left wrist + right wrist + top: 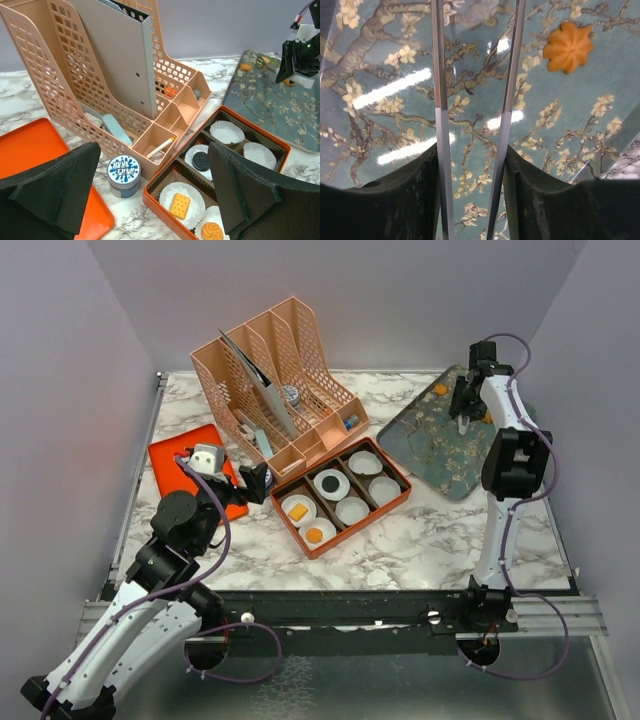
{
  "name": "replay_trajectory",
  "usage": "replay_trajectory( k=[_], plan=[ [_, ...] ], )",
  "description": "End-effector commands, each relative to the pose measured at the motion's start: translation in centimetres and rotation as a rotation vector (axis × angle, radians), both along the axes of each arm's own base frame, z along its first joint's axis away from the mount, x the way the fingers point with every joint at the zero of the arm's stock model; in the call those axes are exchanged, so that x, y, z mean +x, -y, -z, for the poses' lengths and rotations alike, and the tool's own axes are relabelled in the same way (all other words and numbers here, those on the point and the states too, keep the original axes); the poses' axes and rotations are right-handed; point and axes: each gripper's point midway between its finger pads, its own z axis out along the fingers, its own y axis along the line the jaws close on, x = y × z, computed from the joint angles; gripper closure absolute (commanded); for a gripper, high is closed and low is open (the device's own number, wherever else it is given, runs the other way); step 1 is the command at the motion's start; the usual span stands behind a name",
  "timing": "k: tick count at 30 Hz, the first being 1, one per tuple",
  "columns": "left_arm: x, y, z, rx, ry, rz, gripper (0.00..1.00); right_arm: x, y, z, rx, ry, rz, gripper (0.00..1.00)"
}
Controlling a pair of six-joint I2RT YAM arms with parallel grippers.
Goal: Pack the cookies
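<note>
1. Grey walls on three sides, and from above a marble table [400,540] fills the floor of the scene. A peach file rack [280,380] stands at the far left-centre, with an orange tray [180,455] lying to its left.
2. Just nearer than the rack is the orange box [365,525], divided up and lined with white paper cups [384,489]. The square cookie [297,510] and the orange round cookie [314,535] sit in cups at its near-left end. The black cookie [331,483] is in the cup just beyond them.
3. Over on the far right lies the floral tray [430,455], with a loose orange cookie [441,389] near its far edge. The right gripper [462,420] hangs above that tray, a little nearer and to the right of the cookie.
4. The left gripper [255,480] is raised high, between the orange tray and the box.
5. Now the left wrist camera: the black fingers gape wide with nothing held. Framed between them are a blue-and-white tin [124,172] at the foot of the rack and the box's left end, the square cookie and black cookie plain in their cups.
6. Right wrist camera: glossy blossom-print tray below. The black fingers are clamped around thin metal tongs [441,130], whose two blades fan apart with only tray between them. The loose orange cookie, flower-shaped, lies off to the upper right, clear of the blades.
</note>
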Motion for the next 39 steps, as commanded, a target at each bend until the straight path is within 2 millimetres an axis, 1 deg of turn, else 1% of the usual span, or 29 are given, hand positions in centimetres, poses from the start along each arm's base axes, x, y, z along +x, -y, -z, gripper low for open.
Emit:
replay_trajectory(
  k=[1, 8, 11, 14, 18, 23, 28, 34, 38, 39],
  plan=[
    [0.1, 0.3, -0.1, 0.001, 0.012, 0.012, 0.01, 1.5, 0.9, 0.2, 0.000, 0.031, 0.013, 0.51],
    [0.3, 0.4, 0.1, 0.007, 0.005, 0.010, 0.01, 2.5, 0.8, 0.9, 0.015, 0.033, 0.003, 0.52],
    [0.3, 0.4, 0.1, 0.008, 0.004, 0.010, 0.01, 2.6, 0.8, 1.1, 0.019, 0.028, 0.000, 0.53],
    [0.3, 0.4, 0.1, 0.007, 0.005, 0.010, 0.01, 2.4, 0.6, 0.9, 0.026, 0.027, -0.005, 0.58],
    [0.2, 0.4, 0.0, 0.005, 0.008, 0.010, 0.01, 1.8, 0.2, -0.2, 0.042, 0.035, -0.017, 0.68],
    [0.0, 0.3, -0.3, -0.004, 0.018, 0.013, 0.01, 0.2, 0.0, -2.5, 0.043, 0.052, -0.021, 0.76],
    [-0.1, 0.2, -0.5, -0.010, 0.025, 0.013, 0.01, -1.7, -0.8, -4.2, 0.066, 0.065, -0.035, 0.79],
    [-0.2, 0.1, -0.7, -0.015, 0.029, 0.013, 0.01, -4.5, -1.9, -5.9, 0.086, 0.078, -0.053, 0.79],
    [-0.1, 0.0, -0.6, -0.012, 0.027, 0.007, 0.01, -6.8, -3.4, -6.9, 0.102, 0.085, -0.080, 0.79],
    [-0.1, 0.0, -0.6, -0.012, 0.026, 0.006, 0.01, -7.5, -3.8, -6.9, 0.104, 0.081, -0.085, 0.79]
  ],
)
